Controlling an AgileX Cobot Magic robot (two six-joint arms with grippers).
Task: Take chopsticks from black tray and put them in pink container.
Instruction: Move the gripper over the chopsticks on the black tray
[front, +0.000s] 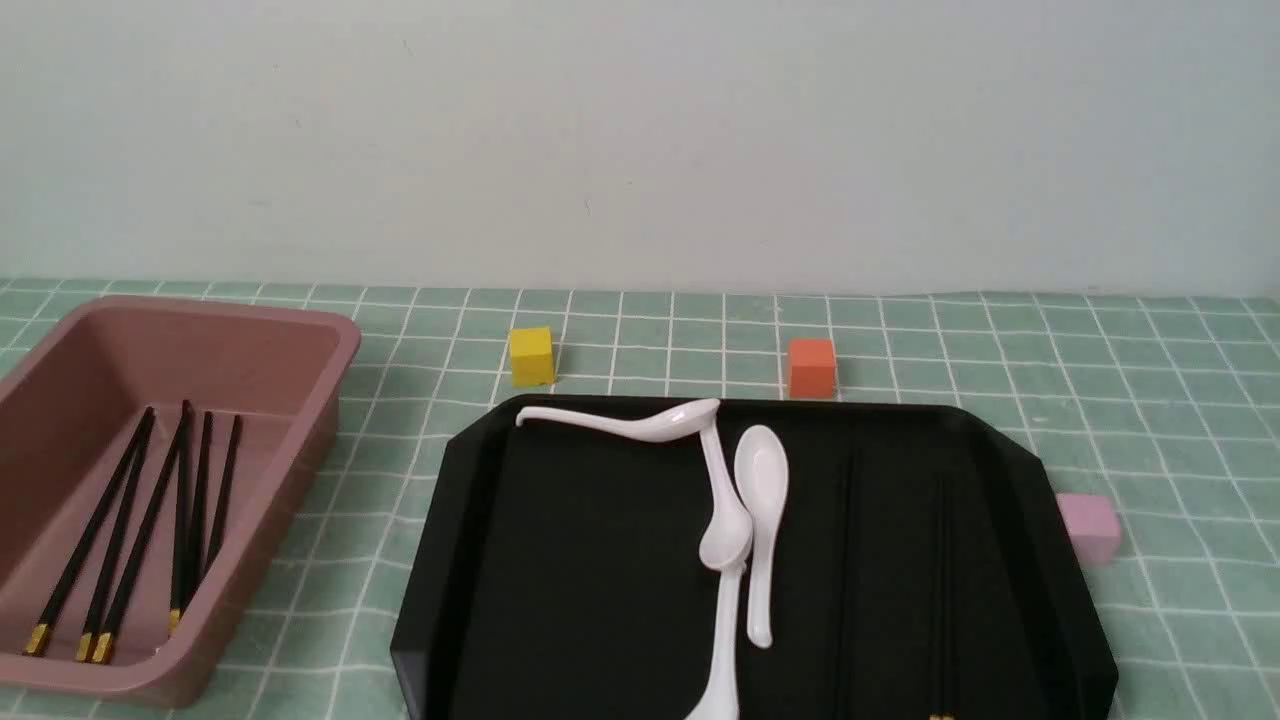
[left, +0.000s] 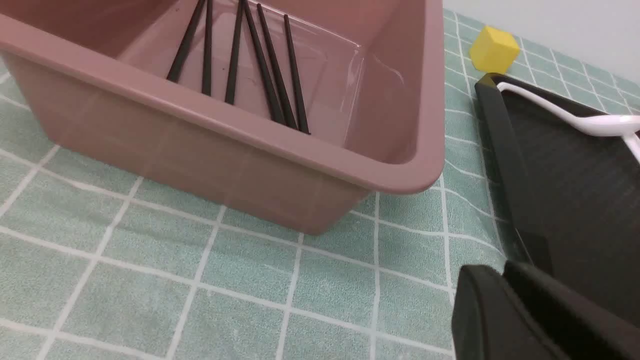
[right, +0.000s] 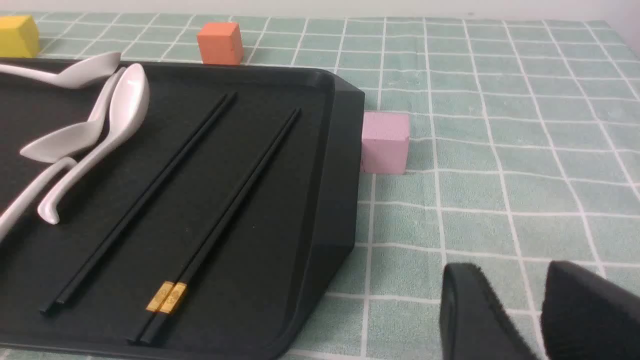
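Several black chopsticks (front: 150, 520) with gold caps lie inside the pink container (front: 330, 340) at the left; the left wrist view shows the chopsticks (left: 265, 75) behind the container's rim (left: 250, 130). More chopsticks (right: 235, 200) lie in two long lines on the right part of the black tray (right: 340, 165), faint in the front view (front: 940, 600). My left gripper (left: 500, 270) is shut and empty, over the cloth between container and tray (left: 500, 150). My right gripper (right: 510, 272) is open and empty, over the cloth beside the tray's right edge. Neither gripper shows in the front view.
Four white spoons (front: 760, 500) lie across the middle of the tray (front: 450, 520). A yellow cube (front: 531, 356) and an orange cube (front: 811, 367) stand just behind it. A small pale pink cube (right: 385, 142) touches its right rim. Green checked cloth covers the table.
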